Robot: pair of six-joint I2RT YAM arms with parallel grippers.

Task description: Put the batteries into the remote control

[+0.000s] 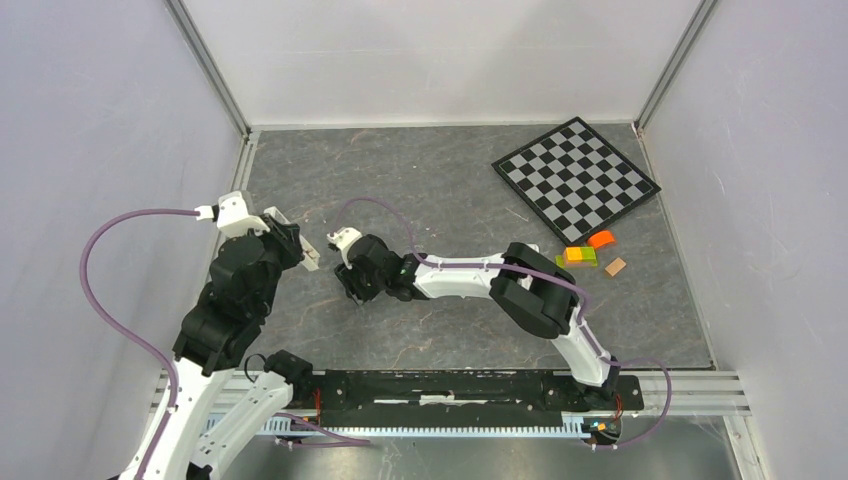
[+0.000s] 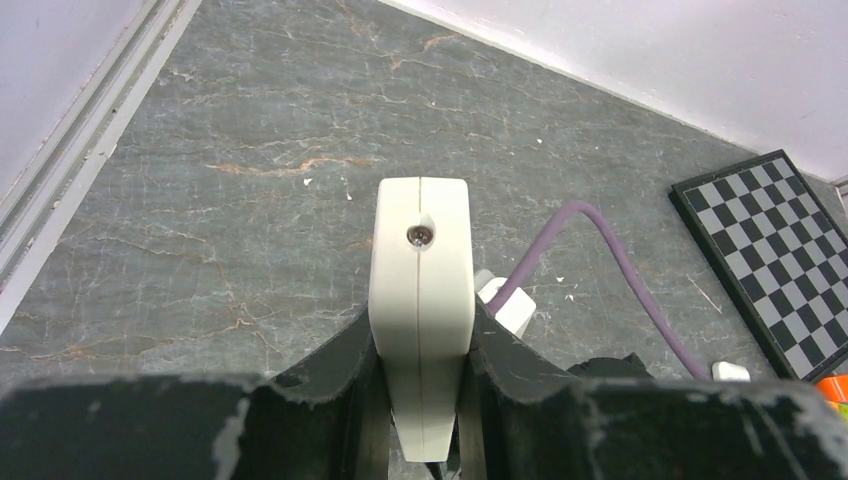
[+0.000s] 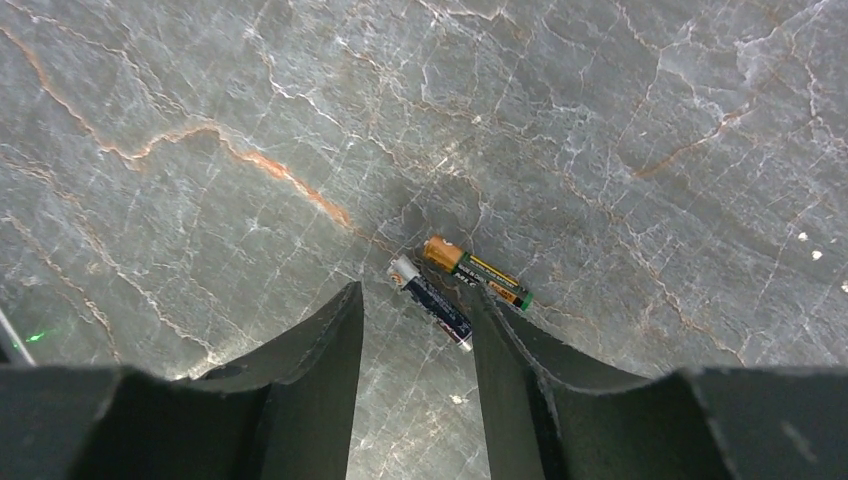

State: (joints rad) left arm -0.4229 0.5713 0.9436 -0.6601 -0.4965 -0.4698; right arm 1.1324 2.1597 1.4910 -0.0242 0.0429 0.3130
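Note:
My left gripper [image 2: 420,345] is shut on the white remote control [image 2: 420,270] and holds it edge-up above the table; in the top view this gripper [image 1: 296,246] is at the left. Two batteries lie side by side on the table in the right wrist view: a dark blue one [image 3: 432,300] and one with a gold end and green tip [image 3: 477,272]. My right gripper [image 3: 412,295] is open just above them, the blue battery between its fingers close to the right finger [image 3: 500,350]. In the top view the right gripper [image 1: 352,288] hides the batteries.
A chessboard [image 1: 575,180] lies at the back right, with coloured blocks [image 1: 583,256] and a tan block [image 1: 615,266] near it. A purple cable [image 2: 610,250] crosses the left wrist view. A small white piece [image 2: 731,372] lies near the chessboard [image 2: 775,260].

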